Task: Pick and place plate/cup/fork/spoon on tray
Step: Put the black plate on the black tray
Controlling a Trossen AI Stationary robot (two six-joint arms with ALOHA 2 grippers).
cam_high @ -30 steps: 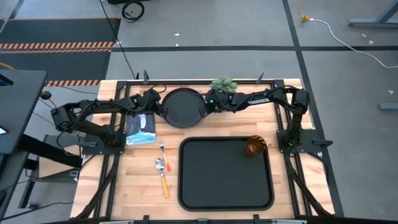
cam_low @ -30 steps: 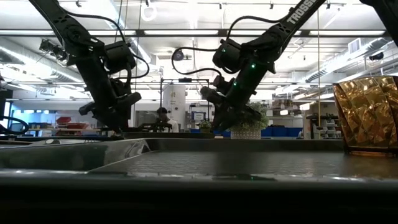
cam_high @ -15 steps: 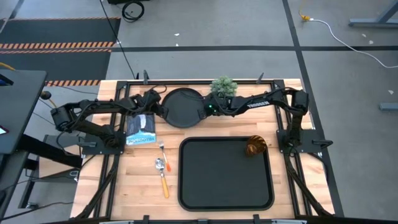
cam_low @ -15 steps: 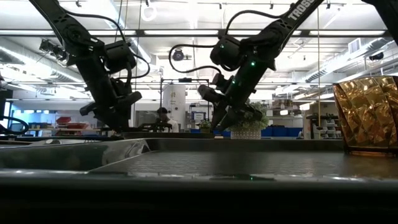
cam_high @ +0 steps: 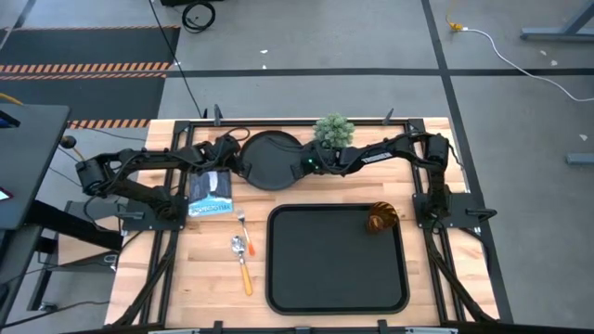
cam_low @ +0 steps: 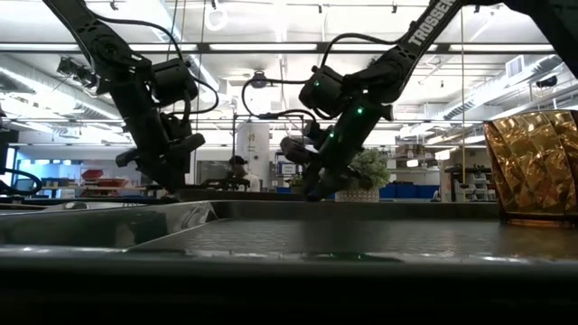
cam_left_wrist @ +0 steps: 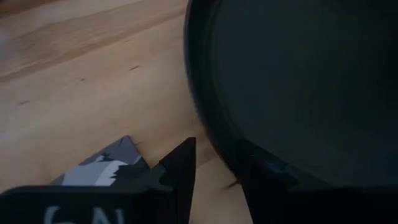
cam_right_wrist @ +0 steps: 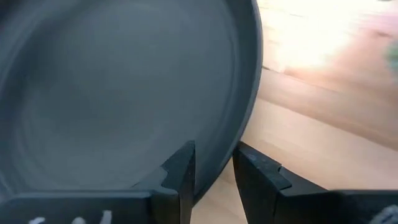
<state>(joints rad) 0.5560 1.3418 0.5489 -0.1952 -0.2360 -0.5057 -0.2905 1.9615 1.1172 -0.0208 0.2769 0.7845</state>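
The round black plate [cam_high: 271, 160] lies flat on the wooden table at the far middle. My left gripper [cam_high: 239, 163] is part open around its left rim and my right gripper [cam_high: 302, 167] around its right rim. The black tray [cam_high: 337, 278] lies at the near middle. The amber cup [cam_high: 381, 218] stands upright in the tray's far right corner. The silver fork [cam_high: 243, 225] and the orange-handled spoon [cam_high: 242, 262] lie on the table left of the tray. My left gripper straddles the plate's left rim [cam_left_wrist: 219, 149], one finger [cam_left_wrist: 264, 171] over the plate's inside and one [cam_left_wrist: 180, 165] outside it. The fingers slant down from the table's left. The plate stays flat on the table. My right gripper straddles the plate's right rim [cam_right_wrist: 216, 158], one finger [cam_right_wrist: 179, 168] over the plate's inside and one [cam_right_wrist: 258, 174] outside it. The fingers slant down from the table's right. The plate stays flat on the table.
A small potted plant [cam_high: 334, 128] stands just behind my right gripper at the far edge. A blue-grey packet [cam_high: 212, 192] lies near my left gripper, left of the plate and the fork.
My right arm's wrist has sunk and swung toward the table's left and near edge, tipping flatter, while its fingertips stay at the plate's right rim. The plate has not shifted.
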